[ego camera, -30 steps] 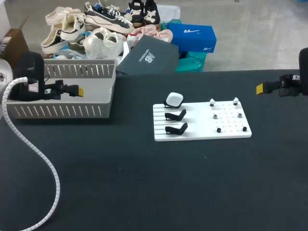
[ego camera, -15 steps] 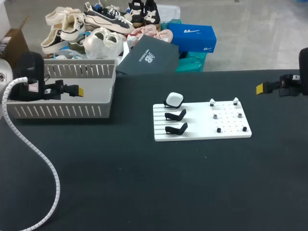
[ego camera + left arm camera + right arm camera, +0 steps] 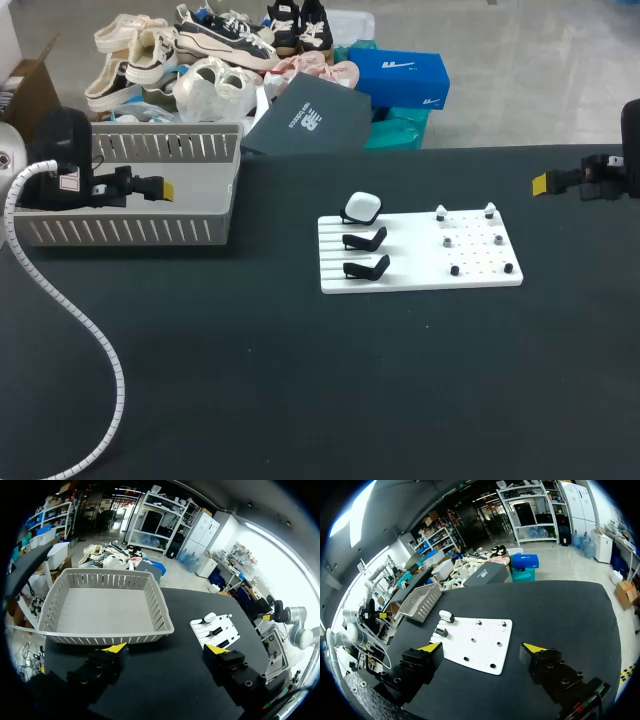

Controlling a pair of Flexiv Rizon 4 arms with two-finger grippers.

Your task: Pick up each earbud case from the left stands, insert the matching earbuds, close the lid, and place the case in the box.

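L gripper (image 3: 166, 649): fingers standing wide apart, gripping nothing; hanging w/ grey box (image 3: 107, 607) just ahead.
R gripper (image 3: 481, 647): fingers also spread, nothing btwn them; hovering over far right of black table (image 3: 300, 380), well apart from white board (image 3: 420, 275).
Earbud case (image 3: 362, 207): white, sitting on rearmost stand at board's left side.
Middle stand (image 3: 366, 239) and front stand (image 3: 367, 268): showing as black brackets.
Earbuds (image 3: 441, 212) and pegs: sitting on board's right half, approx. six pcs, too small to tell apart.
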